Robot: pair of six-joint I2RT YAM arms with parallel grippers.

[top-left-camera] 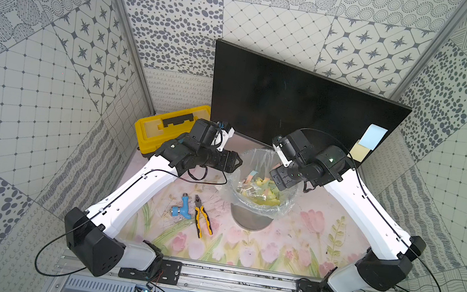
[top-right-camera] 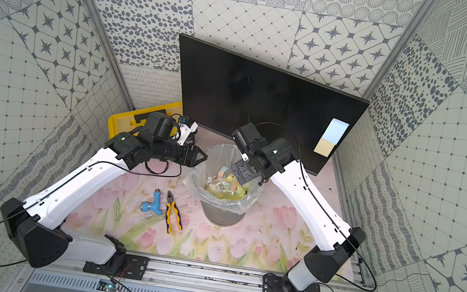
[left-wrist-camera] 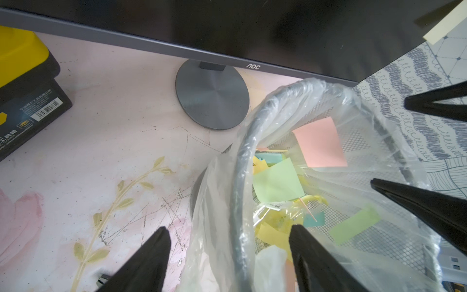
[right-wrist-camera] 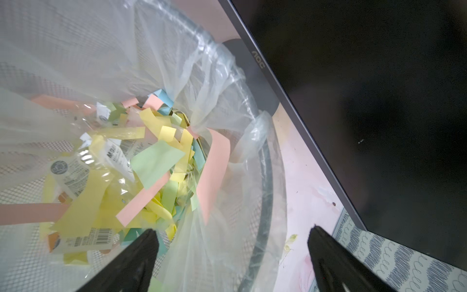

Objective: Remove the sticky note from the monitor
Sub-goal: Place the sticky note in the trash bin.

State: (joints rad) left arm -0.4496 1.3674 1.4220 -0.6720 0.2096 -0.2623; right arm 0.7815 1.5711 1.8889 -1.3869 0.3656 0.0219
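**Floral worktop (top-left-camera: pixel 290 240), notes on monitor (top-left-camera: pixel 279 103)**

The left gripper (left-wrist-camera: pixel 230 227) was held open and empty astride the lined bin's (top-left-camera: pixel 249 218) rim. The right gripper (right-wrist-camera: pixel 233 228) was spread wide above it, empty. A blue sticky note (top-left-camera: pixel 374 135) and a yellow sticky note (top-left-camera: pixel 361 151) were stuck at the screen's lower right corner.

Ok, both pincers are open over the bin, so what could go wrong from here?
1. The blue note and pale yellow note sit edge to edge at one corner of the monitor; peeling one may drag the other.
2. Pressing there might swivel it on its round stand.
3. The right pincer hangs over the loose bin liner and could snag it when leaving.
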